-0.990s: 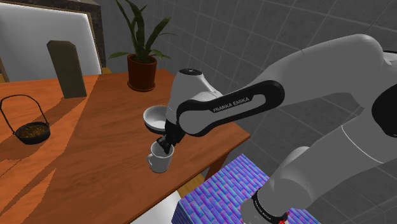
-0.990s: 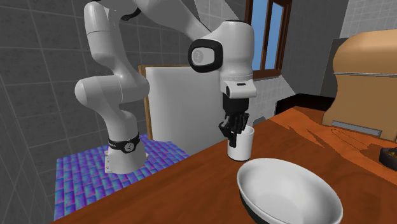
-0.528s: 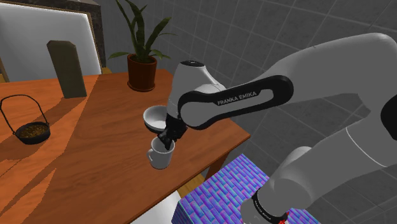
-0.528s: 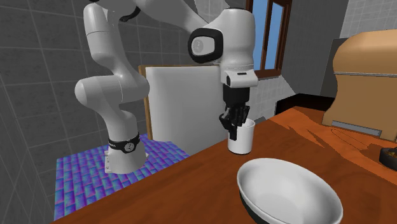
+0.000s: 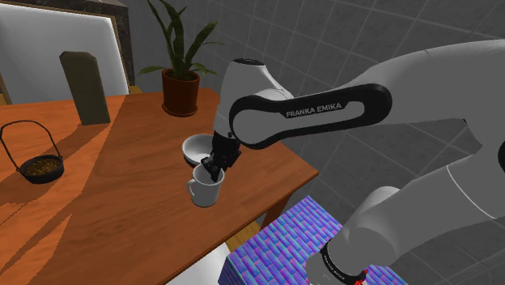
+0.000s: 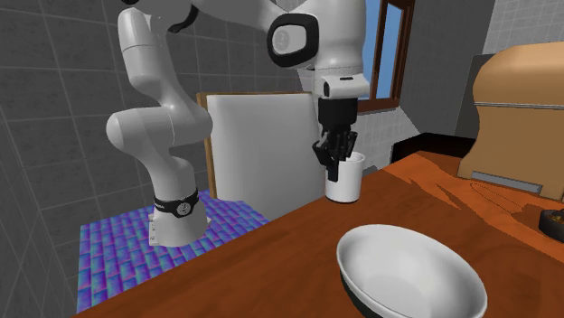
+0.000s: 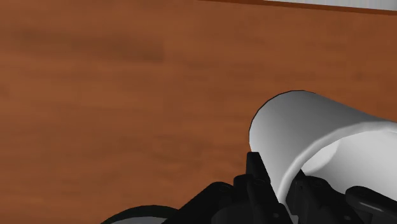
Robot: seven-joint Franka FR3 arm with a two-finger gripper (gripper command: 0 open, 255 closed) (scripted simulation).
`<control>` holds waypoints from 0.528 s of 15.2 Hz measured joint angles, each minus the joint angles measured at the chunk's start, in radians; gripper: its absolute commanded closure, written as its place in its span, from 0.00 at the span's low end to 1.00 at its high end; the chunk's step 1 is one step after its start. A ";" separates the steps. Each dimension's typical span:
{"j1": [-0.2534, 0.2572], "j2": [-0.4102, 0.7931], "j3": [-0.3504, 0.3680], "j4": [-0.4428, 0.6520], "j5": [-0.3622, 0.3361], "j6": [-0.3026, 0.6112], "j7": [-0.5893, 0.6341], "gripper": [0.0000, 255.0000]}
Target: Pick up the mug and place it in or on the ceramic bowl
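Shoulder view: we note the all-black claw (image 5: 212, 168) clamped on the rim wall of the plain white mug (image 5: 204, 193), one finger inside. Mug upright, just beside the round white bowl (image 5: 193, 147), above the brown wooden surface (image 5: 121, 202).

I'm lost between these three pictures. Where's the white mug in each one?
Shoulder view: the mug is just below centre, in front of the white bowl.
Second exterior view: the mug is right of centre, beyond the bowl.
Wrist view: the mug is right at the jaws, which pinch its wall.
Shared landmark: the wooden table beneath it.
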 measured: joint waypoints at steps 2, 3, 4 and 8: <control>-0.001 -0.013 -0.007 0.015 0.000 -0.029 -0.004 1.00; -0.002 -0.020 -0.012 0.027 -0.001 -0.047 -0.007 1.00; -0.002 -0.023 -0.012 0.037 -0.001 -0.060 -0.003 1.00; 0.000 -0.048 -0.019 0.069 0.000 -0.116 -0.002 1.00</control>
